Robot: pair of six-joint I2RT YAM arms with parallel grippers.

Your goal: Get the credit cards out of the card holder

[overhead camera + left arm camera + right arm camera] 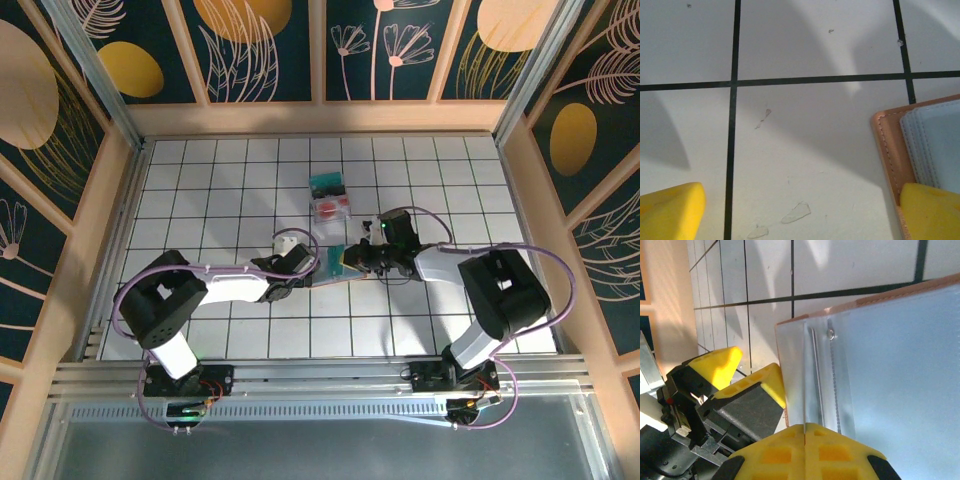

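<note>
Big picture: the white gridded counter has both arms meeting in the middle. The tan leather card holder with the blue-grey inside lies open right between them. Looks like the right gripper is pinched shut on a teal-green card, so that arm's got it. The left gripper is spread wide and holding nothing. The holder sits off to its right, under one yellow fingertip. Another teal-green card and the pink-white card with the red circle lie just beyond the holder, already out. Can't tell if another's inside.
</note>
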